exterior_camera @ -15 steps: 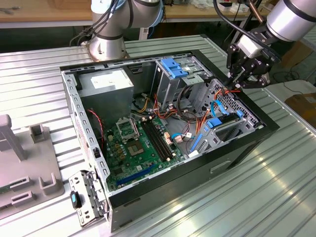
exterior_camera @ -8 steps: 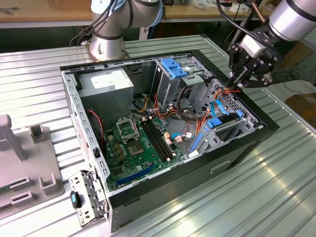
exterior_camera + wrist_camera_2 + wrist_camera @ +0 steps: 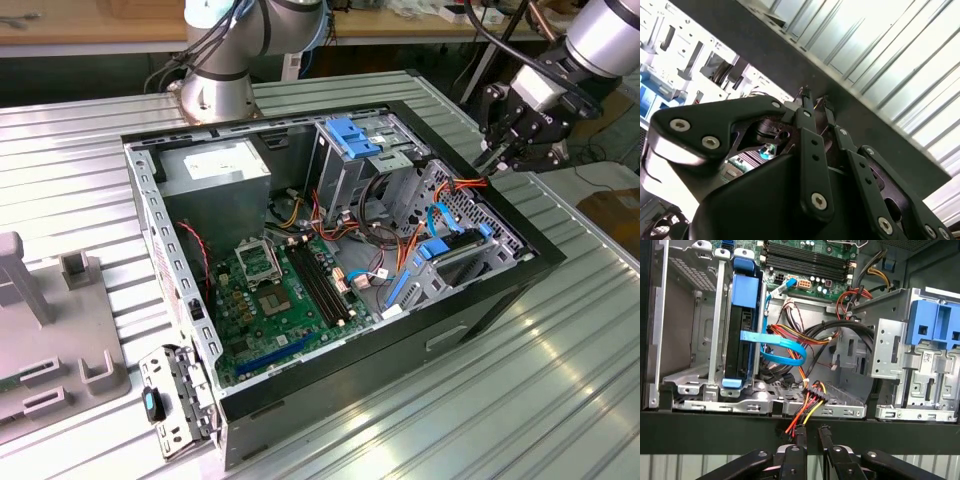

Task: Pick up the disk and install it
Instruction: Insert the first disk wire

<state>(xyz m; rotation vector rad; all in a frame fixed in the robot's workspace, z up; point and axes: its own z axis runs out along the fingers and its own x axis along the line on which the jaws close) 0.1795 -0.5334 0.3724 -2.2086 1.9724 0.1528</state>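
The disk (image 3: 742,320) stands on edge in the metal drive bay (image 3: 700,385) at the case's near corner. It is a dark slab with bright blue rails, and a blue ribbon cable runs off its side. In the exterior view the disk (image 3: 440,250) sits low in the case on the exterior view's right. My gripper (image 3: 497,160) hovers outside the case, just past its black rim. In both wrist views the fingers (image 3: 799,440) stand almost together with nothing between them, and my gripper (image 3: 816,97) points at the rim. It is well apart from the disk.
The open computer case (image 3: 180,300) lies on a ribbed metal table (image 3: 560,380). Inside are a green motherboard (image 3: 280,290), a grey power supply (image 3: 215,170), a blue-topped drive cage (image 3: 355,140) and loose red, orange and yellow wires (image 3: 807,400). A grey fixture (image 3: 50,330) sits at the exterior view's left.
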